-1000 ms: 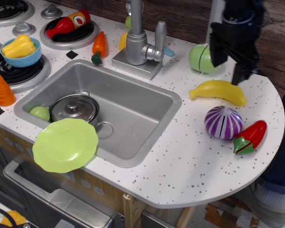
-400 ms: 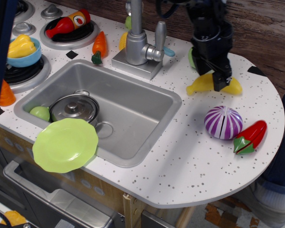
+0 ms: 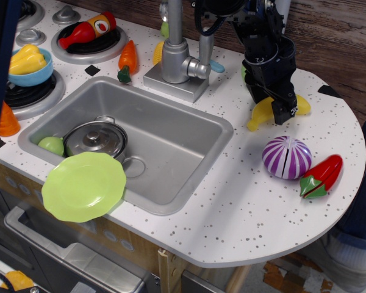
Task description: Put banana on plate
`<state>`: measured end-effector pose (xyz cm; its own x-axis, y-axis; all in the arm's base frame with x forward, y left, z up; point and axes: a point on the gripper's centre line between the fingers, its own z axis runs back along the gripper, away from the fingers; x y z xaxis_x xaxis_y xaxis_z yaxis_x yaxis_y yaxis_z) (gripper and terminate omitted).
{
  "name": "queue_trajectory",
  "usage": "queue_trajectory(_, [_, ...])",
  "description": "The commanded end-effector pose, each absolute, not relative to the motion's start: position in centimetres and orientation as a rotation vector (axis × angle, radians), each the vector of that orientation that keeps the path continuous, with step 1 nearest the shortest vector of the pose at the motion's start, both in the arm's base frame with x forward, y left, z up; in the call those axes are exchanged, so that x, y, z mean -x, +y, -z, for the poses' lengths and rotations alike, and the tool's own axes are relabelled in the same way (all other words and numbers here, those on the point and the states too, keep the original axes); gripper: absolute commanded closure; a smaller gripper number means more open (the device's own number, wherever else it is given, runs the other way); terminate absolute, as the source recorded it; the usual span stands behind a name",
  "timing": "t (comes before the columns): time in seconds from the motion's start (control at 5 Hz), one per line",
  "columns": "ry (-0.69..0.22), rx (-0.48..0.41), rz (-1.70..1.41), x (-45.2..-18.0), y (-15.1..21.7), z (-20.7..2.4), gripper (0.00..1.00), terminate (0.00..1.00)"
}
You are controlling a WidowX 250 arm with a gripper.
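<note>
The gripper (image 3: 274, 105), having come down within the last second, is now at the banana (image 3: 260, 114) on the right counter, tilting it from where it lay; the plate (image 3: 84, 186) is waiting beside the sink (image 3: 171, 177).

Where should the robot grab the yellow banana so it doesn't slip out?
Probably around the middle of the banana, coming straight down from above. It lies flat on the counter and curves, so the middle is the thickest part, and the fingers can close across its narrow width. The gripper is already over that spot, though whether it has closed cannot be told.
</note>
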<state>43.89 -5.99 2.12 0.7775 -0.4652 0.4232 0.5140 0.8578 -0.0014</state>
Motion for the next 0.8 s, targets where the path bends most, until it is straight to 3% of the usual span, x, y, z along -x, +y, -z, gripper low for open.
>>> queue_trajectory(0.0, [-0.460,0.105,0.519,-43.8,-5.9,-4.0,1.00,0.00])
queue_trajectory(0.4, [-0.316,-0.120,0.428,-40.6,-1.9,-10.6,1.00,0.00])
queue_trajectory(0.6, [-0.264,-0.174,0.336,-36.7,-0.1,-11.8,1.00,0.00])
